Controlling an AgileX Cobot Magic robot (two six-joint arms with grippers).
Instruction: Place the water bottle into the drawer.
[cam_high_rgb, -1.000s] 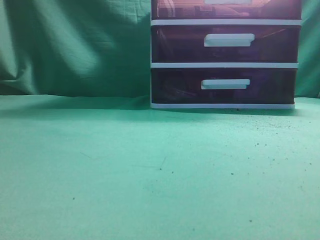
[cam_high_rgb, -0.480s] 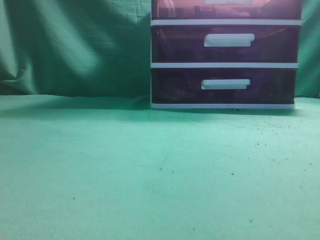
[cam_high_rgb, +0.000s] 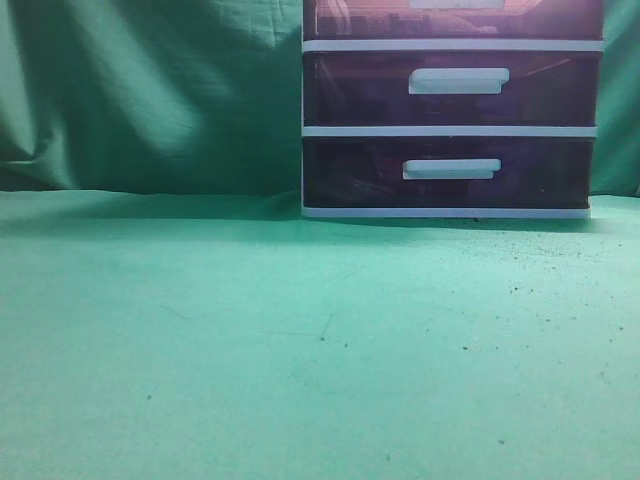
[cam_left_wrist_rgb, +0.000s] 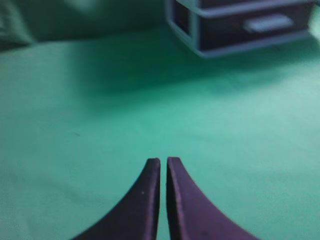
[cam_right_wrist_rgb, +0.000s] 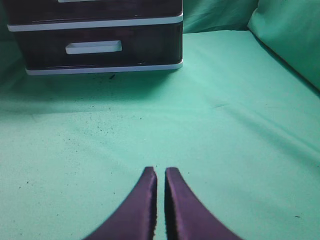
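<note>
Exterior view shows a white-framed drawer unit (cam_high_rgb: 450, 130) standing at the far right of a green cloth-covered table (cam_high_rgb: 250, 340), with a draped green backdrop (cam_high_rgb: 150, 90) behind it. The top drawer (cam_high_rgb: 452, 18) is cut off by the upper edge of the picture; only its lower part and the bottom of its white handle (cam_high_rgb: 455, 4) show, and its front sits flush with the frame. Below it are a middle drawer (cam_high_rgb: 380, 90) and a bottom drawer (cam_high_rgb: 370, 172), both closed, both dark purple-red with white bar handles. Small dark specks lie scattered on the cloth to the right, near the unit.

No water bottle appears in any view, and neither arm shows in the exterior view.

Left wrist view shows the left gripper (cam_left_wrist_rgb: 163, 165) above bare green cloth, its two dark fingers pressed almost together with only a thin slit between them and nothing held. The unit lies far off at upper right.

Right wrist view shows the right gripper (cam_right_wrist_rgb: 160, 174) likewise nearly closed and empty, above the cloth, with the unit far off at upper left.
</note>
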